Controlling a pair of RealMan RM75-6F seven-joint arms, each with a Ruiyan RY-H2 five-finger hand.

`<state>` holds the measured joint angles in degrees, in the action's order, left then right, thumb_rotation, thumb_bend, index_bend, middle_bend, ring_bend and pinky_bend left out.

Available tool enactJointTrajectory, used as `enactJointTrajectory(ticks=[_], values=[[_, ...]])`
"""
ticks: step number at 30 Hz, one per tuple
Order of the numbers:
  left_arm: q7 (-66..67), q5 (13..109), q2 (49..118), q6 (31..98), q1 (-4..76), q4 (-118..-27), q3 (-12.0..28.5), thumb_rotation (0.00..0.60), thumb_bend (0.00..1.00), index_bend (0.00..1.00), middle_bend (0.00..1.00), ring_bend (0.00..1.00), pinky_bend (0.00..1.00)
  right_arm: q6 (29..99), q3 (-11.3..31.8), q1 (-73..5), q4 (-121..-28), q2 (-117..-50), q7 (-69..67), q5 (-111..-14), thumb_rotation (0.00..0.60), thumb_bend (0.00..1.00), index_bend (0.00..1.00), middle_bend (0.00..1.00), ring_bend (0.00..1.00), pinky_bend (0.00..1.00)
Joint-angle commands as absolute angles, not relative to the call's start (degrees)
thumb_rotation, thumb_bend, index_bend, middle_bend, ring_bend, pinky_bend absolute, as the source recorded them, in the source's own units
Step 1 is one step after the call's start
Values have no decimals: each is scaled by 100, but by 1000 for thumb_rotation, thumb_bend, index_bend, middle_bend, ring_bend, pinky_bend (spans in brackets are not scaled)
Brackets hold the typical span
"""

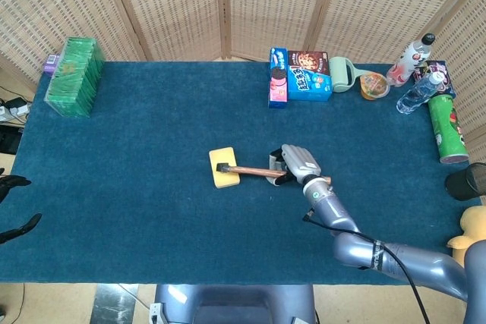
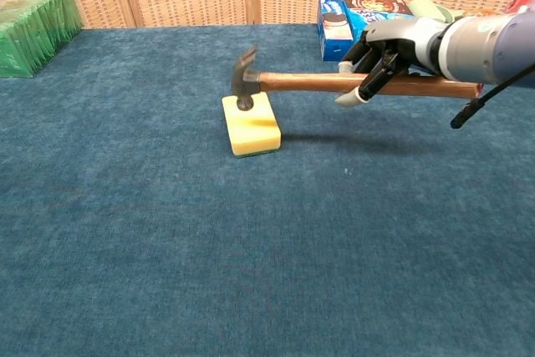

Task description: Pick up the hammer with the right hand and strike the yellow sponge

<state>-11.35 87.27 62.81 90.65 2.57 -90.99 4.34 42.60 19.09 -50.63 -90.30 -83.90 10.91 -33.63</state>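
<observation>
The yellow sponge point(image 1: 225, 175) point(image 2: 253, 129) lies flat near the middle of the blue table. My right hand point(image 1: 298, 163) point(image 2: 389, 49) grips the wooden handle of the hammer point(image 1: 254, 172) point(image 2: 322, 82), which lies almost level and points left. Its metal head point(image 2: 245, 81) hangs over the far end of the sponge, face down, casting a shadow on the sponge top. It looks slightly above the sponge rather than pressed in. Only dark fingertips of my left hand point(image 1: 18, 225) show at the left edge of the head view, spread apart and holding nothing.
A stack of green packs point(image 1: 74, 75) point(image 2: 32, 16) sits at the back left. Snack boxes point(image 1: 300, 76) point(image 2: 351, 16), a green roller, a cup, bottles point(image 1: 416, 92) and a green can point(image 1: 446, 128) line the back right. A black cup point(image 1: 469, 181) stands at the right edge.
</observation>
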Motion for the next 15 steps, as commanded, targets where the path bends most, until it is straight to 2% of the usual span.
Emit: enactJointTrajectory(ticks=[1,6,15], values=[[-1089,8763,6279,9077,259,-9144,418,600,219,317,295,126,102,3626,2111,-4648,-9208,-7965,200,-3736,600,363,885,1000,1000,1000],[-1028,8809,6271,9090,263,-9230,400,600,218,317,295,125,102,3170,2114,-4359,-9114,-7760,-410,-4414,600,364,885,1000,1000,1000],[-886,8899,6282,9080,299,-9367,374,600,218,317,295,125,102,3447,1842,-3904,-8708,-7726,-838,-5518,600,361,872,1000,1000,999]])
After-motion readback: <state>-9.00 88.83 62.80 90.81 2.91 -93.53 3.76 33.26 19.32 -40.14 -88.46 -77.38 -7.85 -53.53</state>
